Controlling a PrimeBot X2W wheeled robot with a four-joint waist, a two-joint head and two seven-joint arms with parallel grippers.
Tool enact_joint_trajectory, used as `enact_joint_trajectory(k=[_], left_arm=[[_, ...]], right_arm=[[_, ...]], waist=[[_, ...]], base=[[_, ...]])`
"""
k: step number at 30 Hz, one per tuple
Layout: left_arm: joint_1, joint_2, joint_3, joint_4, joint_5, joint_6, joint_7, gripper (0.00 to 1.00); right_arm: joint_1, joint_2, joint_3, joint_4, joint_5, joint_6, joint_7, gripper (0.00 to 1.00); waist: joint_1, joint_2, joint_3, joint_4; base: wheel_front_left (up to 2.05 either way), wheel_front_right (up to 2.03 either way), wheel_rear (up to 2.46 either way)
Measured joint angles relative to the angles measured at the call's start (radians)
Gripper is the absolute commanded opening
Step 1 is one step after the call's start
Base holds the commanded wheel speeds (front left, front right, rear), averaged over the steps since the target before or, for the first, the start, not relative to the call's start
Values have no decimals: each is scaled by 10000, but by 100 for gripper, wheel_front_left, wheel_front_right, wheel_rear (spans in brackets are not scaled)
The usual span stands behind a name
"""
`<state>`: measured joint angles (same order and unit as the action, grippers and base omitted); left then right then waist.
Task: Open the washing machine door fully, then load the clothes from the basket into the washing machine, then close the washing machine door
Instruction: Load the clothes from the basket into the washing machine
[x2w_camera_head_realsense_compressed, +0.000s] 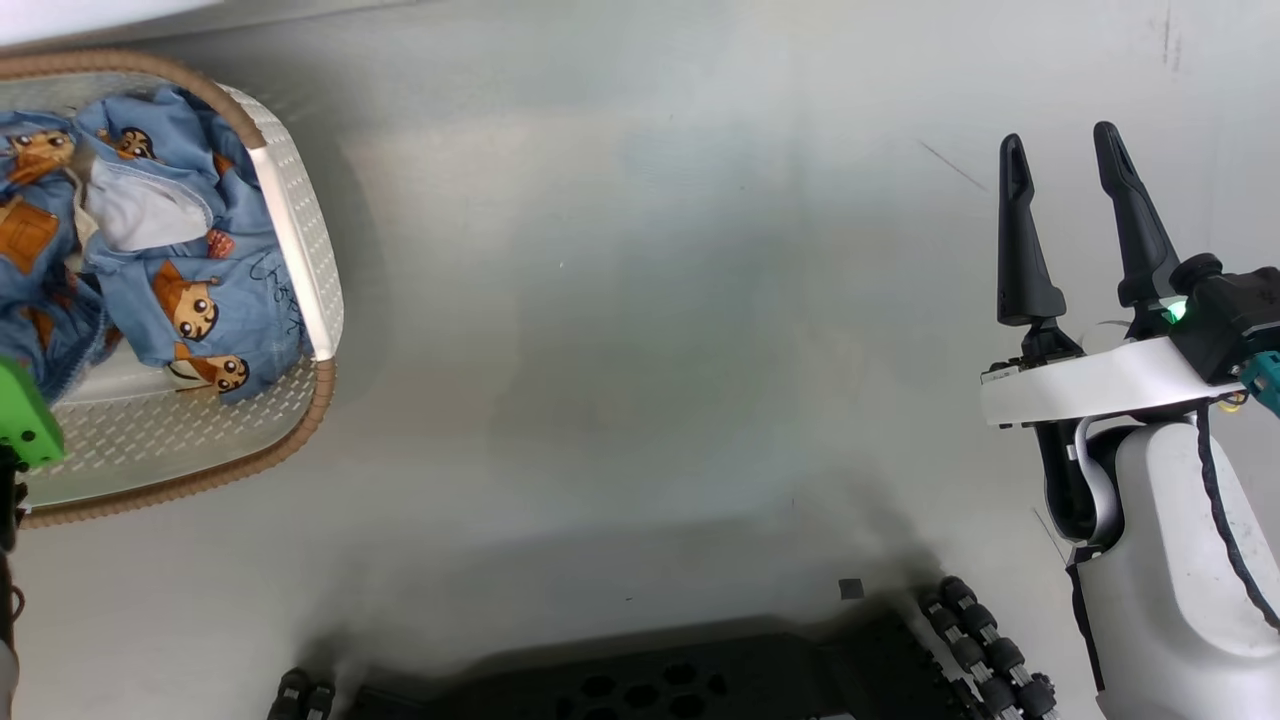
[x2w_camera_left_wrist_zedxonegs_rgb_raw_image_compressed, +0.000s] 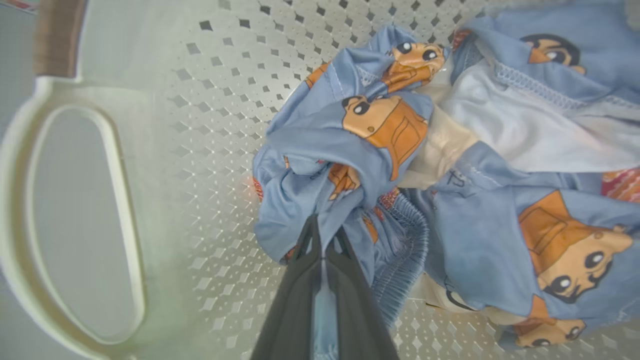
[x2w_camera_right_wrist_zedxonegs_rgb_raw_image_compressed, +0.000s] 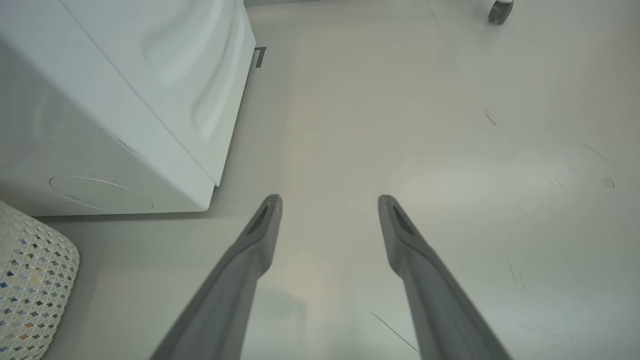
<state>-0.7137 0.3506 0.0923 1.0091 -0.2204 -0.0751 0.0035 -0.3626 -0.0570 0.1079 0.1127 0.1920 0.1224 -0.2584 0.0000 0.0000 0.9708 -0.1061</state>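
The cream basket (x2w_camera_head_realsense_compressed: 200, 425) stands on the floor at the far left, holding the light blue clothes (x2w_camera_head_realsense_compressed: 170, 290) with orange cartoon prints. In the left wrist view my left gripper (x2w_camera_left_wrist_zedxonegs_rgb_raw_image_compressed: 327, 232) is down inside the basket (x2w_camera_left_wrist_zedxonegs_rgb_raw_image_compressed: 215, 150), shut on a bunched fold of the clothes (x2w_camera_left_wrist_zedxonegs_rgb_raw_image_compressed: 480, 225). My right gripper (x2w_camera_head_realsense_compressed: 1058, 135) hangs open and empty over bare floor at the right. In the right wrist view the right gripper (x2w_camera_right_wrist_zedxonegs_rgb_raw_image_compressed: 330, 200) points past the white washing machine (x2w_camera_right_wrist_zedxonegs_rgb_raw_image_compressed: 125, 100), whose lower corner shows at upper left. The washing machine door is out of view.
The basket's white side handle (x2w_camera_left_wrist_zedxonegs_rgb_raw_image_compressed: 75, 225) is left of the held fold. A perforated corner of the basket (x2w_camera_right_wrist_zedxonegs_rgb_raw_image_compressed: 30, 280) lies near the machine. My dark wheeled base (x2w_camera_head_realsense_compressed: 700, 680) sits at the bottom, and a caster wheel (x2w_camera_right_wrist_zedxonegs_rgb_raw_image_compressed: 500, 10) stands far off.
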Motion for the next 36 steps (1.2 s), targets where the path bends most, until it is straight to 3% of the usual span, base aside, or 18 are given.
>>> enact_joint_trajectory(k=[7, 14, 24, 36], left_arm=[[-6, 25, 109, 485, -224, -219, -1024, 0], [25, -546, 192, 826, -546, -389, -2286, 0], [450, -1275, 259, 790, -878, -476, -2529, 0], [1154, -1689, 395, -1440, -878, -477, -2556, 0]], right_arm=[[-31, 2, -109, 171, -21, 0, 0, 100], [-14, -58, -284, 414, -123, 0, 0, 100], [453, -330, -408, 807, -173, 0, 0, 100], [1402, -387, -355, 1195, -174, 0, 0, 100]], waist=[[0, 0, -547, 85], [0, 0, -1386, 208], [0, 0, -2790, 537], [0, 0, -4483, 920]], base=[[0, 0, 0], [0, 0, 0], [0, 0, 0], [0, 0, 0]])
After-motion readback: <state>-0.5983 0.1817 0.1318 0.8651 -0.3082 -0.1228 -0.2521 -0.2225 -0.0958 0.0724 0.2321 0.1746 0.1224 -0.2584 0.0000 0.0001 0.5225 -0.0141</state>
